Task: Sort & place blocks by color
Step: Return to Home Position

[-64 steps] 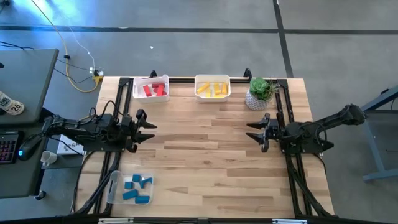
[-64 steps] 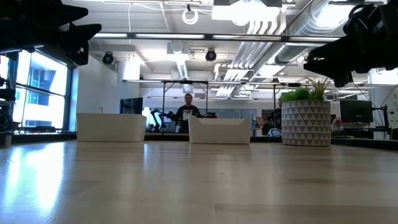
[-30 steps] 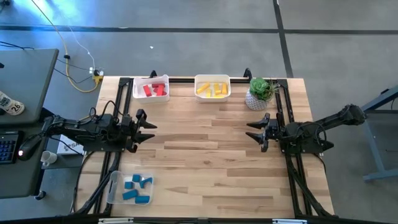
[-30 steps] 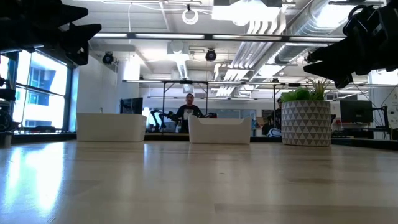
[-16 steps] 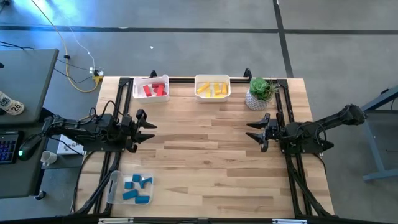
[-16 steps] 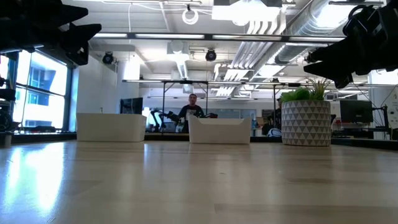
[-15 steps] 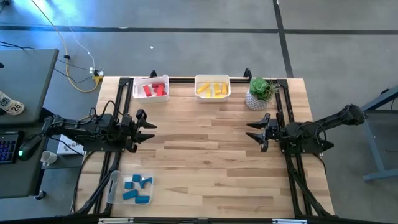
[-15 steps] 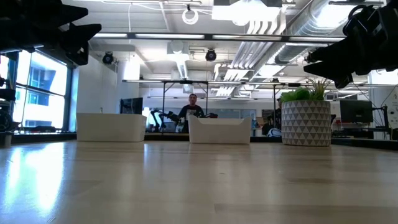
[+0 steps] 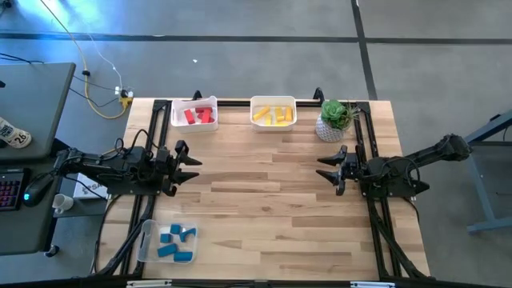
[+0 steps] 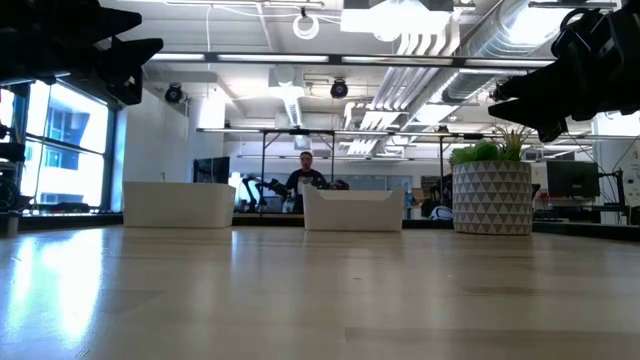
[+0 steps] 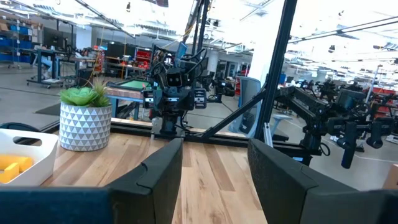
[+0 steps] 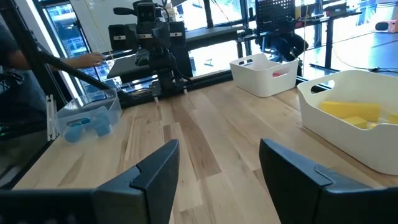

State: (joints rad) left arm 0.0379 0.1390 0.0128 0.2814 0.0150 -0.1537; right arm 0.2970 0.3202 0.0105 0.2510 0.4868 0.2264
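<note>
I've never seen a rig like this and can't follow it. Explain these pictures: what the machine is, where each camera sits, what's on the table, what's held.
This is a robot with two dark arms at a wooden table, each ending in a two-finger gripper. One picture looks straight down from above; one looks level across the table top; the other two come from cameras on the arms' wrists. The left gripper and right gripper face each other across the table, both open, holding nothing. Red blocks lie in the left white bin, yellow blocks in the right white bin, blue blocks in the clear bin by the table's left edge. A potted plant stands beside the right white bin. Every block in view sits in a bin.
</note>
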